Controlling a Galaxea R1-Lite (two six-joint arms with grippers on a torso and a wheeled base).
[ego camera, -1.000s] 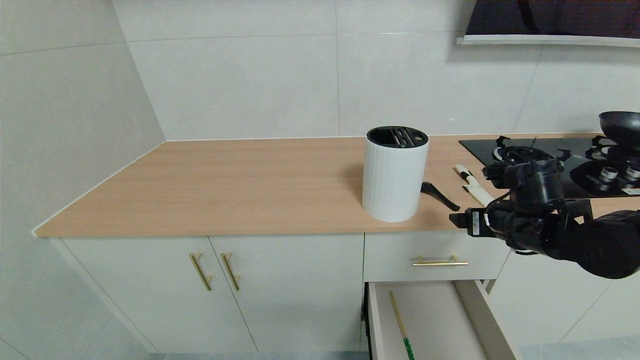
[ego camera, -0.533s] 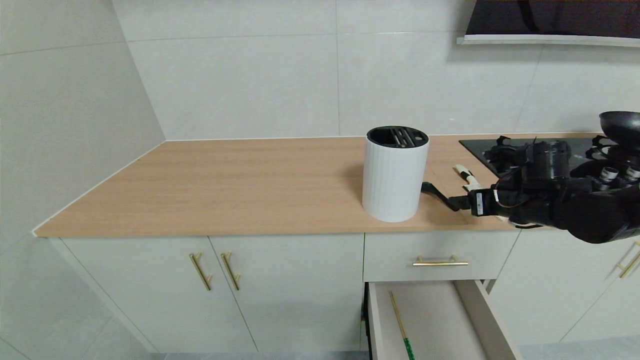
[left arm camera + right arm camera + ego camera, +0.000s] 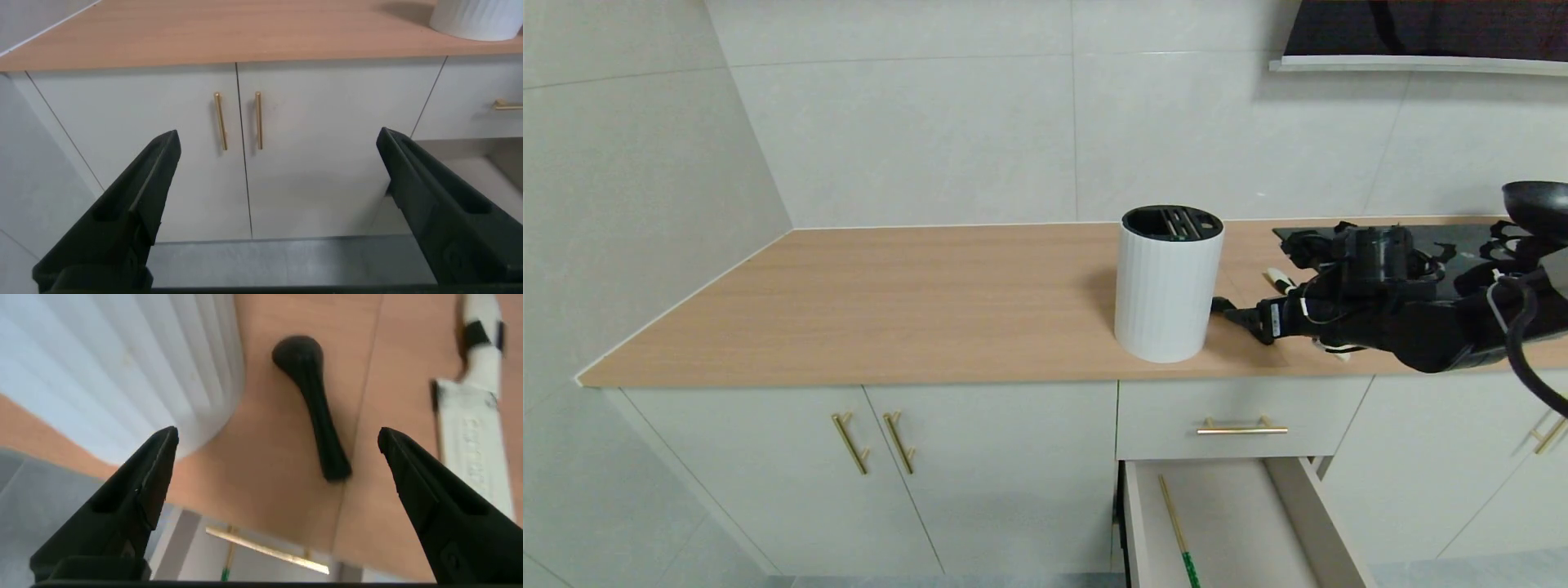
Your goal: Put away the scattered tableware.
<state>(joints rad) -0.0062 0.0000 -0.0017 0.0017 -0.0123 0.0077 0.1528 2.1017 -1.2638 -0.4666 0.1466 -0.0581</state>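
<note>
Since a second earlier the right gripper [image 3: 1245, 317] had come away from in front of the counter's near edge. It had moved left and farther in, and now hung over the countertop [image 3: 890, 302] above the black-handled utensil [image 3: 315, 412]. In the right wrist view its fingers stood wide apart, with the utensil lying free on the wood between them and touching neither. Nothing else on the counter had shifted.

The utensil lay just right of the white ribbed holder [image 3: 1168, 286], its round end toward the holder and a little apart from it. The white knife [image 3: 478, 416] lay farther right, beside the utensil but clear of it, close to the stove [image 3: 1462, 237]. Both pieces sat near the counter's front edge.

To the left of the holder the countertop ran bare to the wall corner. Below the front edge, a shut drawer with a brass handle [image 3: 1241, 427] sat over an open drawer [image 3: 1307, 523], in which a chopstick [image 3: 1176, 523] lay along the left side.

The left gripper [image 3: 278, 212] was in front of the cupboard doors [image 3: 237, 147], above counter level, its fingers spread wide and holding nothing.
</note>
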